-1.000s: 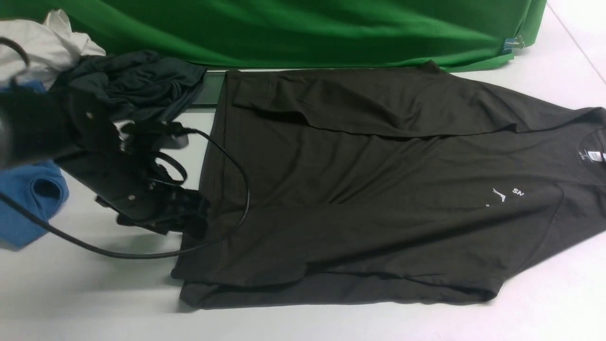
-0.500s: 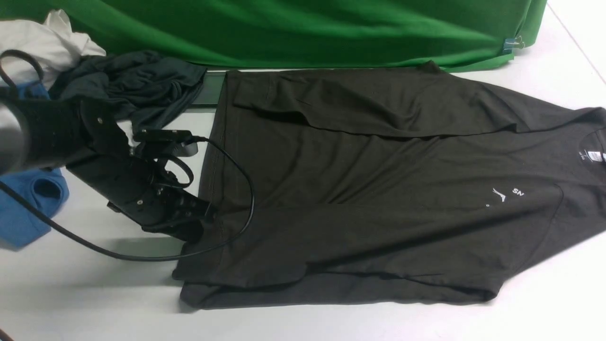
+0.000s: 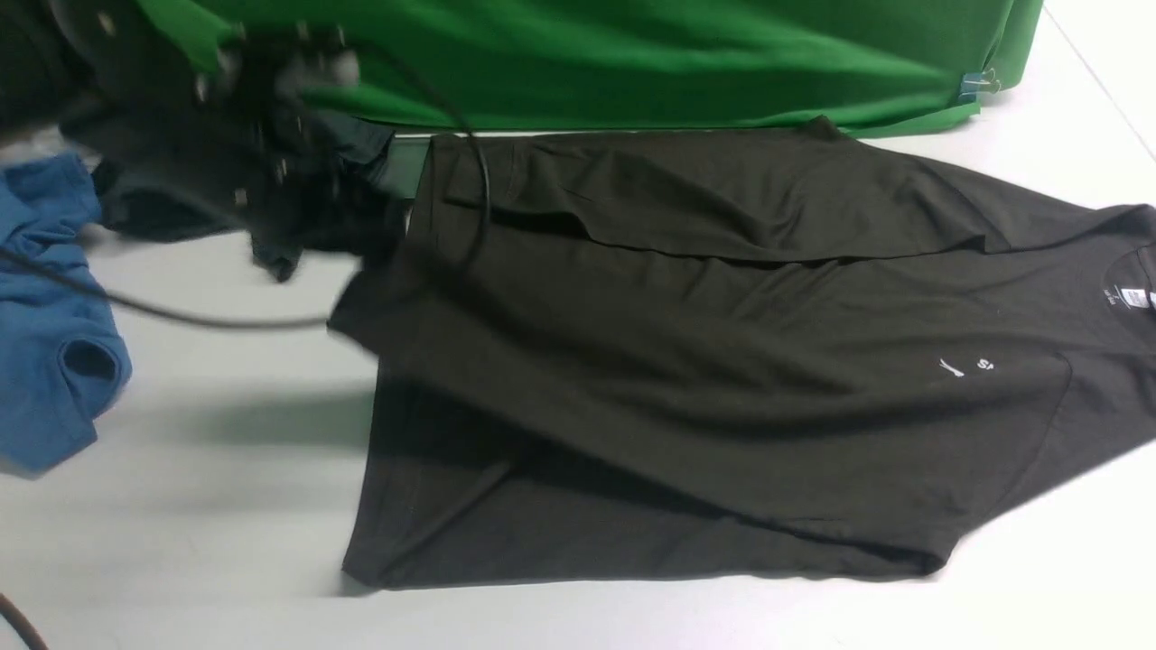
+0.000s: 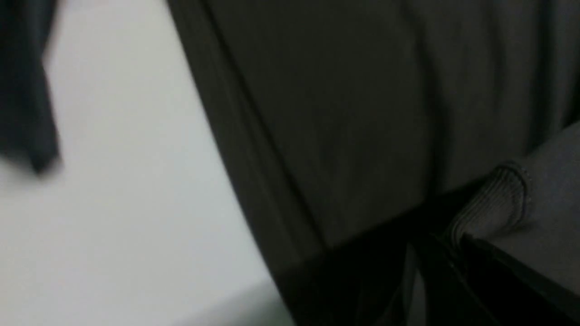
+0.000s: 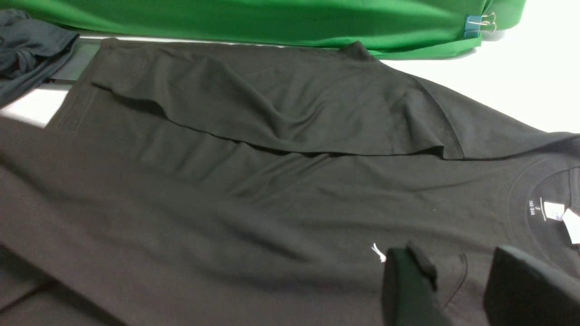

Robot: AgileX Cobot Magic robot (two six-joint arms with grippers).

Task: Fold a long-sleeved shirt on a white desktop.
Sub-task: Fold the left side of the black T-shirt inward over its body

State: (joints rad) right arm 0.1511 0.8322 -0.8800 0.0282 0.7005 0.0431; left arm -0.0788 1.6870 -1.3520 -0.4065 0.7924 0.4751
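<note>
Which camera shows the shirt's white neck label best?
The right wrist view: the neck label appears large and close. The front view shows it small at the picture's right edge; the left wrist view doesn't show it.

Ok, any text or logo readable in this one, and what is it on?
"S", then apparently "160/84A": neck print inside the long-sleeved shirt collar.
Neck label: print too small to read.
Chest logo: white mark, lettering beside it blurred, unreadable.

A wrinkled green cloth backdrop (image 3: 632,54) hangs along the far side (a small blue binder clip (image 3: 979,85) pinches its right corner).
</note>
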